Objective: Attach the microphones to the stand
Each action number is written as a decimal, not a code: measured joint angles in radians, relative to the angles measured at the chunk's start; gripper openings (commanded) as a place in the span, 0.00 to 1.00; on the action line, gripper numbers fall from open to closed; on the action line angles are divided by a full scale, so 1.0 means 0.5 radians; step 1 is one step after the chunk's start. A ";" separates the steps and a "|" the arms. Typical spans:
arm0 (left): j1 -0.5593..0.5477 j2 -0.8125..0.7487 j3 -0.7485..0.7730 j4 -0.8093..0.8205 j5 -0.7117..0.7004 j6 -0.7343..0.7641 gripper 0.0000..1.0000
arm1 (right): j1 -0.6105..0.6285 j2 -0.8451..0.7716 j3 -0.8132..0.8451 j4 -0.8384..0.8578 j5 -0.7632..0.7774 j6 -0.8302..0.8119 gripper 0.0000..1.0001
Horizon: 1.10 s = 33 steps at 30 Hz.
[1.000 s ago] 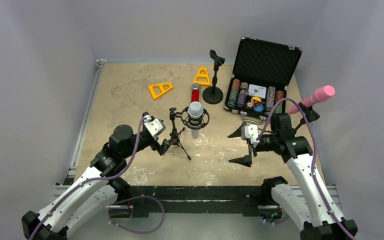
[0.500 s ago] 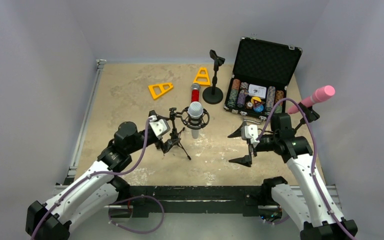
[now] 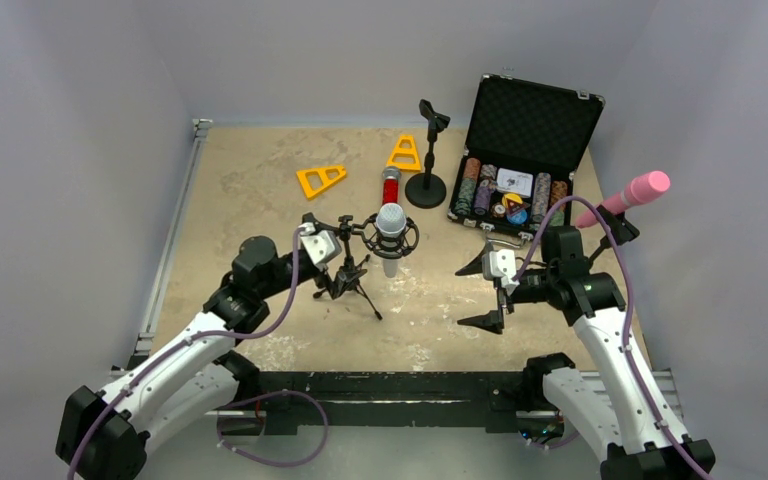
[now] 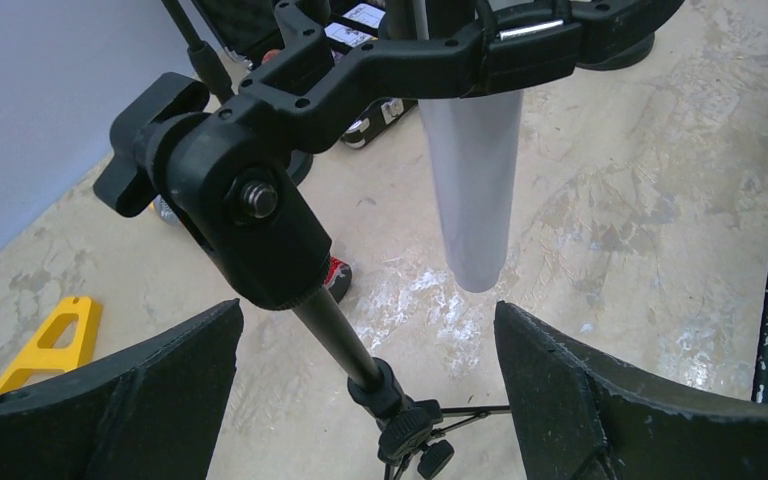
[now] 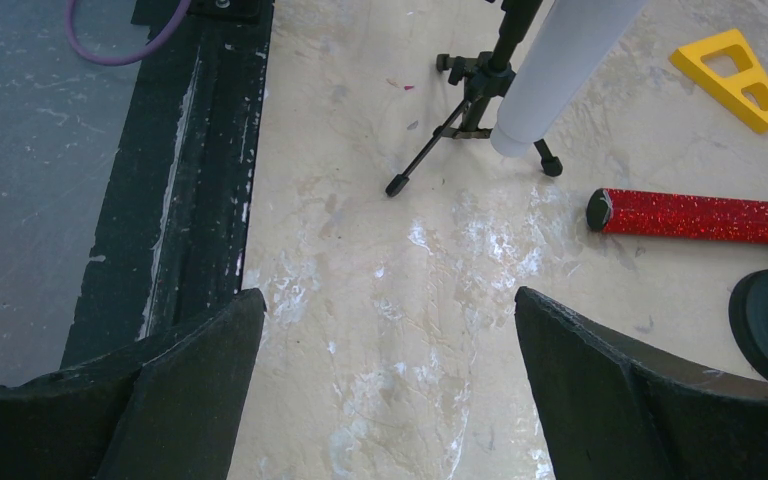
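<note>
Left end effector (image 3: 332, 272) spread either side of a tripod stand; one microphone mounted, one clipped, one loose.

The white microphone with grey mesh head (image 3: 390, 235) hangs upright in the ring mount of the black tripod stand (image 4: 335, 325) at mid-desk, its base clear of the surface. In the left wrist view the fingers (image 4: 120, 400) stand wide apart with the stand's pole between them, touching neither. The right end effector (image 3: 472, 296) is likewise spread and holds nothing, hovering over the beige stone-pattern desk (image 3: 250, 230). The glittery red microphone with silver mesh head (image 5: 695, 217) lies flat just beside the black round-base stand (image 3: 427, 160), whose clip is unfilled. The all-pink microphone (image 3: 625, 198) sits tilted in a black clip at the right edge, behind the right arm.
</note>
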 measured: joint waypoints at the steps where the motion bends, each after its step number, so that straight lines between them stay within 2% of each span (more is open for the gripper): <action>1: 0.001 0.020 0.000 0.020 0.007 0.002 0.99 | 0.000 0.000 0.000 0.000 0.000 0.000 0.99; 5: 0.007 0.089 0.000 0.098 0.043 0.014 0.98 | 0.000 0.001 0.000 0.000 0.000 0.000 0.99; 9: 0.011 0.155 0.000 0.186 0.072 0.033 0.91 | 0.000 0.001 0.000 0.000 -0.001 0.000 0.99; 12: 0.011 0.193 0.000 0.232 0.076 0.036 0.81 | 0.000 0.000 0.000 0.000 -0.001 0.000 0.99; 17: 0.016 0.199 0.001 0.240 0.045 0.041 0.58 | 0.000 -0.004 0.000 0.000 -0.002 0.000 0.99; 19: 0.021 0.186 0.001 0.239 0.030 0.048 0.38 | 0.000 -0.011 0.000 0.000 -0.003 0.000 0.99; 20: 0.021 0.181 0.001 0.237 0.024 0.050 0.20 | 0.000 -0.016 -0.001 0.000 -0.005 0.000 0.99; 21: 0.024 0.178 0.002 0.234 0.022 0.053 0.06 | 0.000 -0.021 -0.001 0.000 -0.005 0.000 0.99; 22: 0.024 0.177 0.004 0.229 0.020 0.054 0.00 | 0.000 -0.024 -0.001 0.000 -0.005 0.000 0.99; 24: 0.020 0.175 0.021 0.225 0.076 -0.079 0.00 | 0.000 -0.028 -0.001 0.000 -0.007 -0.001 0.99; 33: 0.057 0.096 0.056 0.119 -0.047 -0.078 0.00 | 0.000 -0.039 -0.001 -0.001 -0.011 -0.001 0.99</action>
